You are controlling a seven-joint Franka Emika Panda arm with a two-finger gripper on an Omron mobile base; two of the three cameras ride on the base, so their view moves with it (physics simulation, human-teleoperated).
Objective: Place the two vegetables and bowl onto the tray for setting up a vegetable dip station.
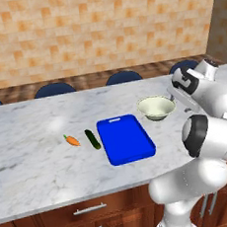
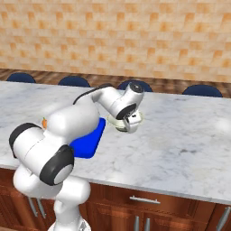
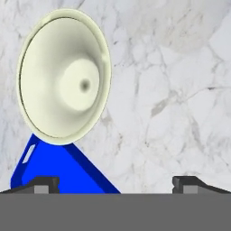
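Bowl: the cream bowl [image 1: 156, 107] sits upright on the marble counter [image 1: 34, 138], just beyond the tray's far right corner, apart from it by a narrow strip of marble in the left base view; in the hand view [image 3: 63, 76] its rim overlaps the tray's corner, so whether they touch cannot be told.
Tray: the blue tray [image 1: 125, 139] lies flat on the counter with nothing on it, its slot handle at the far end, towards the wall.
Cucumber: the dark green cucumber [image 1: 92, 139] lies on the marble just left of the tray, roughly parallel to its long side, not touching it.
Carrot: the orange carrot [image 1: 71, 140] lies left of the cucumber, close by but apart, its green top pointing away from the tray.
Pincer: the pincer [image 2: 131, 122] hangs over the counter beside the bowl, on the side away from the tray; its jaws stand wide apart with nothing between them, and the fingertips [image 3: 45, 184] show far apart above bare marble.
In the way: the robot's own arm covers most of the tray [image 2: 88, 140] and the vegetables in the right base view; just a bit of orange [image 2: 44, 122] peeks past it.
Around: dark blue chair backs [image 1: 55, 89] line the counter's far edge before a tan tiled wall [image 1: 96, 28]; wooden cabinet fronts with metal handles [image 1: 90, 209] run below the near edge.
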